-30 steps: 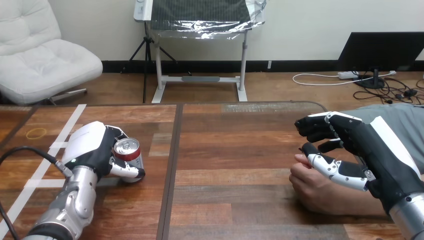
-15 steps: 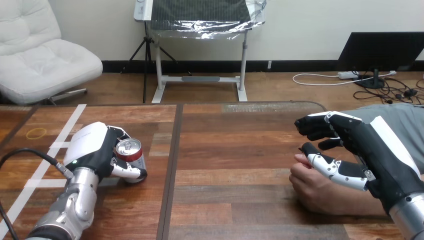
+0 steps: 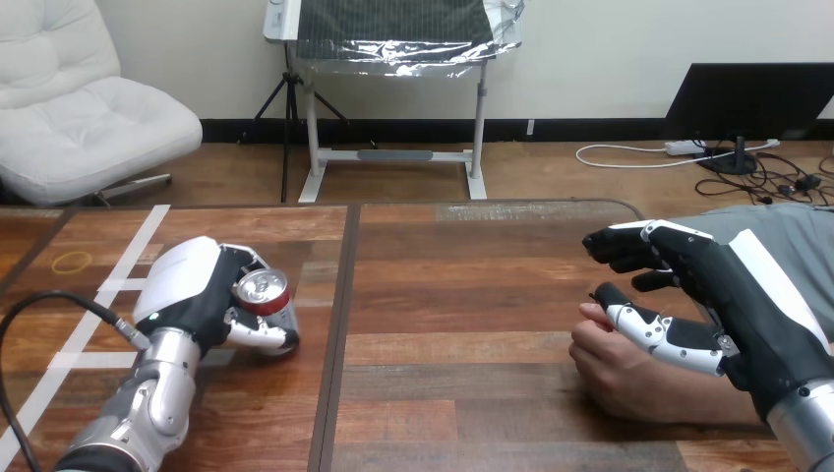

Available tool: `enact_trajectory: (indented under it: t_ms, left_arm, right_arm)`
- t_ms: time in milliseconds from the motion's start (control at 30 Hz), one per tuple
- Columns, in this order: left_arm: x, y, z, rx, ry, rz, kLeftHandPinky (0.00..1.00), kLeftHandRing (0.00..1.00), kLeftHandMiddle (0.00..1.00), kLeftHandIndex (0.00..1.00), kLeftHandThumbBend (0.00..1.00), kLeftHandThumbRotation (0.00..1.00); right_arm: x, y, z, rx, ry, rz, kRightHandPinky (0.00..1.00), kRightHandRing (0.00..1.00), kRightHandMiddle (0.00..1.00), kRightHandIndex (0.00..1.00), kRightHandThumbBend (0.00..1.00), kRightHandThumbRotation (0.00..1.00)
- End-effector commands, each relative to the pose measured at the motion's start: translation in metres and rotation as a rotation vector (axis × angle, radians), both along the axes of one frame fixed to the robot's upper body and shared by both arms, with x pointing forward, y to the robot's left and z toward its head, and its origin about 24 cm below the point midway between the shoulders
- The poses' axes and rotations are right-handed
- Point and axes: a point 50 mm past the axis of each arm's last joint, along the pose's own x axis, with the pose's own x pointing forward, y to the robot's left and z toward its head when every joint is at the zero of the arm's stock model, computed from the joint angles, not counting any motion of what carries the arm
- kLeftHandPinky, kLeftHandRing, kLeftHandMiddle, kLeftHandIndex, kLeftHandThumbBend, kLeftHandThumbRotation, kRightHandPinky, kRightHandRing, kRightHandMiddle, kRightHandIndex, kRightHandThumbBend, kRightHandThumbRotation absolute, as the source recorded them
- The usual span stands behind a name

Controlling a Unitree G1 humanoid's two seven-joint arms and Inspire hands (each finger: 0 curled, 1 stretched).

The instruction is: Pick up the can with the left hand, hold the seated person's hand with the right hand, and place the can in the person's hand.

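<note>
1. Can [image 3: 268,293]: it sits at the left of the frame on the wooden surface [image 3: 462,295], leaning so that its silver top faces up and to the left. Half a second ago it stood more nearly upright and a little further left.
2. The left hand [image 3: 187,290] is closed round the can, with its fingers behind it and its thumb across the front near the base. Hand and can have shifted together towards the frame's centre since the earlier frames.
3. I cannot tell whether the can's lower edge still touches the surface.
4. The right hand [image 3: 723,290], at the right of the frame, is loosely open above the person's hand [image 3: 615,369]. Its fingers [image 3: 618,246] are bent in the air and close on nothing. Its thumb lies over the person's fingers, though I cannot tell whether they touch.
5. The right hand and the person's hand, which rests on the surface, are placed much as they were a second ago.
</note>
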Motion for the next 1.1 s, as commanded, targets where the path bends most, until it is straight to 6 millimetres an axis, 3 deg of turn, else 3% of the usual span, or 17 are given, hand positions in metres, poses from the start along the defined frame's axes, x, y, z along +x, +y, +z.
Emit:
enact_trajectory:
  t_ms: [0, 1067]
  left_arm:
    - [0.021, -0.017, 0.038, -0.043, -0.171, -0.099, 0.36, 0.41, 0.48, 0.53, 0.66, 0.00]
    - [0.018, -0.053, 0.066, -0.142, -0.311, -0.289, 0.35, 0.40, 0.46, 0.51, 0.65, 0.00]
  right_arm:
    - [0.008, 0.004, 0.020, -0.021, -0.102, 0.016, 0.73, 0.77, 0.76, 0.72, 0.37, 0.00]
    - [0.008, 0.002, 0.022, -0.060, -0.108, -0.033, 0.72, 0.78, 0.78, 0.74, 0.42, 0.00]
